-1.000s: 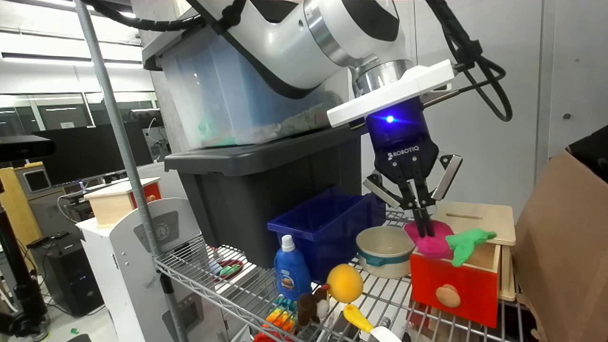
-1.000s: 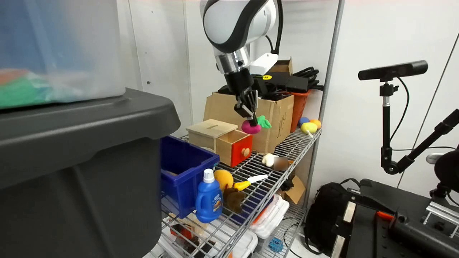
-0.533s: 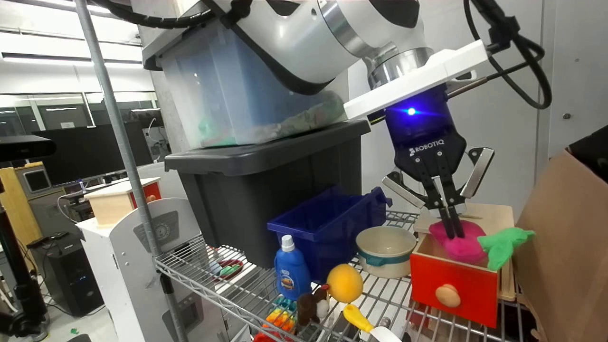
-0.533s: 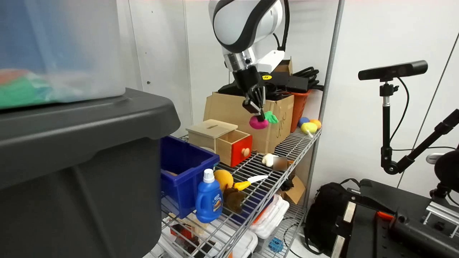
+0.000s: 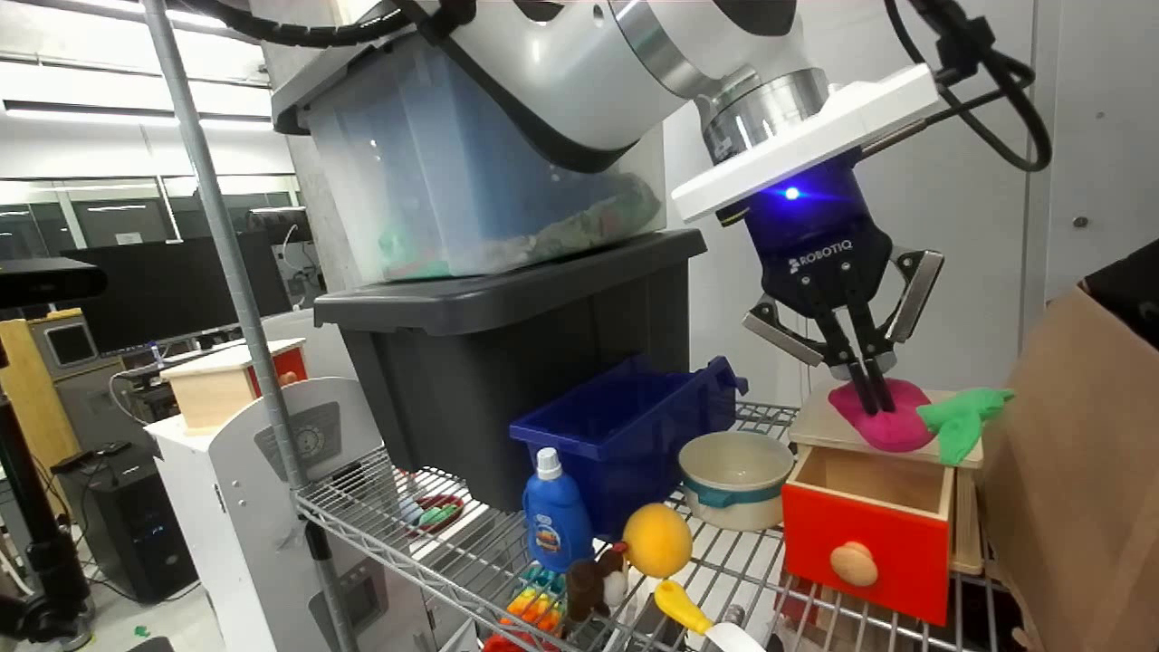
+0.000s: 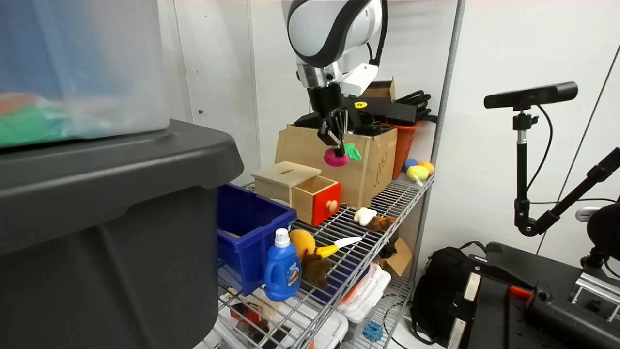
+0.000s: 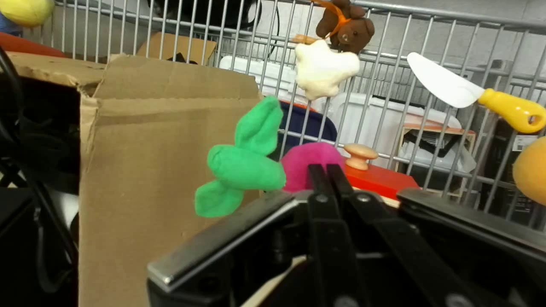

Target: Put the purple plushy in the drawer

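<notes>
The narrow jaws pinch the purple plushy (image 5: 896,429) at right in an exterior view, higher than the pulled-out drawer (image 5: 905,557) and apart from it. The placing step seems in hand; the next move calls for centring over the opening, lowering, releasing. The drawer looks bare inside; an unclear tan piece (image 6: 231,234) shows in the blue bin (image 6: 249,259), left of centre.

Closed behind the back edge of the wire shelf (image 5: 398,556) by a pale wall (image 6: 220,72); past a corner with a metal post (image 5: 221,226), opening to dark windows (image 5: 95,226), pale floor (image 5: 109,616) and bright lamps (image 5: 109,118).
</notes>
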Robot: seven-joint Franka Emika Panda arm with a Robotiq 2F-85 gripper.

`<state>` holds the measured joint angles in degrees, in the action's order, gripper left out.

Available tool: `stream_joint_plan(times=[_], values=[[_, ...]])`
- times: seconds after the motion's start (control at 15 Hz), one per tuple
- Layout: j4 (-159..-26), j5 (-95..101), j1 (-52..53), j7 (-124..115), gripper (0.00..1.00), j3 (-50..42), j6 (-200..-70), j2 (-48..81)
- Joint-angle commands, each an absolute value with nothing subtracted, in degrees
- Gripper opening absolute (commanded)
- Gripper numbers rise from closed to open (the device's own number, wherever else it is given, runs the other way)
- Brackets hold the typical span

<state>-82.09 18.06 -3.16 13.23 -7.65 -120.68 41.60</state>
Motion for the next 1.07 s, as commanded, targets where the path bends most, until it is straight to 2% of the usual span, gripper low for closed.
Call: stream_joint_plan(times=[0.0,0.53,1.0], values=[[-82.9,18.4,-4.4,14.7,0.01,-6.6,-123.2,40.4],[-82.6,17.3,-5.9,18.9,0.01,-4.9,-129.0,40.5],[-80.2,17.2,-6.1,21.6,0.01,-3.7,-128.9,42.2]])
